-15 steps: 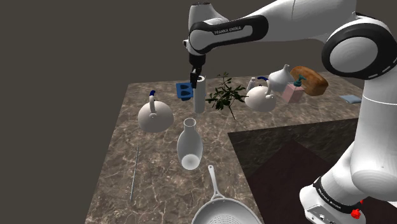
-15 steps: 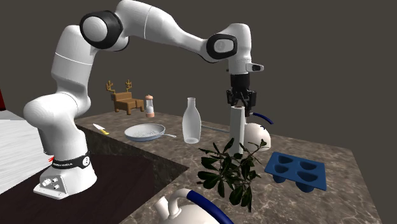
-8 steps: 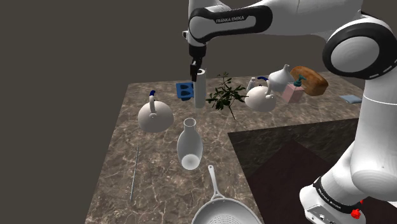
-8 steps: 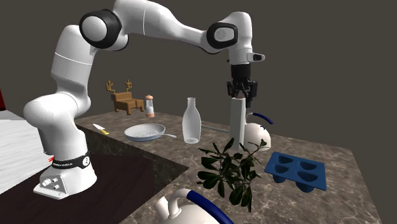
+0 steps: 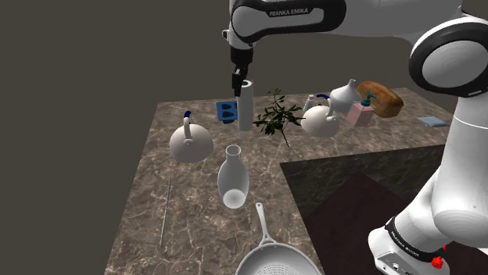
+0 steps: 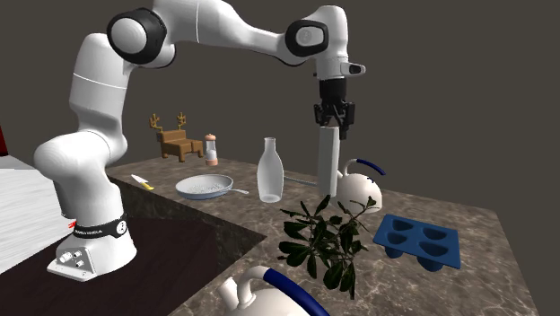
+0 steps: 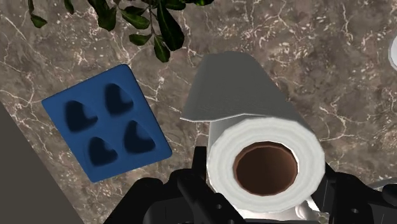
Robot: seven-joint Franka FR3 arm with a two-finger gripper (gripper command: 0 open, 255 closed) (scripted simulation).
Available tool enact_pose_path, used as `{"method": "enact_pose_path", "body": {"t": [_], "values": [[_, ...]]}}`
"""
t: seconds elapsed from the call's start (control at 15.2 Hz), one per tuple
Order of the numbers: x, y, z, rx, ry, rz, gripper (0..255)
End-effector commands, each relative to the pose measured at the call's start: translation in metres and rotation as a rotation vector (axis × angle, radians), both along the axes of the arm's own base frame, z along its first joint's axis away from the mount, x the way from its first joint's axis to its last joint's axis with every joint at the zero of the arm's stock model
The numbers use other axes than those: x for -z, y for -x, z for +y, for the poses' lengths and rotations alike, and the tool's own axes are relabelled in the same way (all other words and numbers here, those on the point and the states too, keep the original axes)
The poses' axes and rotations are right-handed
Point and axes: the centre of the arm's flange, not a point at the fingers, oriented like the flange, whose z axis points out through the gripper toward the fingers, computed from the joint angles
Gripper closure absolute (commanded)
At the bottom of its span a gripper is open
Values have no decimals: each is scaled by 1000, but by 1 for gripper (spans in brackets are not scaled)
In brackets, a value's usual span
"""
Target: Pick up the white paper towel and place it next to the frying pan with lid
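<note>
— How is the gripper [image 6: 333,118] found?
— It is clamped on the top end of the paper towel [image 6: 327,162]. In the wrist view the black fingers [image 7: 194,194] are seen pressed against either side of the roll.

— Where is the paper towel held?
— It is held upright over the marble counter [image 5: 148,195], near the plant [image 5: 275,116] and the blue mould tray [image 7: 105,130]. In the second exterior view its lower end appears raised off the stone.

— What is added by the wrist view?
— The brown core and a loose sheet edge are seen from above.

— And the frying pan [image 5: 278,262]?
— It is seen at the shoulder view's bottom edge, well apart from the towel, with a white bottle [image 5: 233,178] between.
</note>
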Motion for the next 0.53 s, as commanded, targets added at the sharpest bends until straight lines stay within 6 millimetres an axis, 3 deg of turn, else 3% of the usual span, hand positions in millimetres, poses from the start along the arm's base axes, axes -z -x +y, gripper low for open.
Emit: {"method": "enact_pose_path", "body": {"t": [0.0,0.46], "values": [[1,15,20,0,0,0,255],[1,76,90,0,0,0,255]]}}
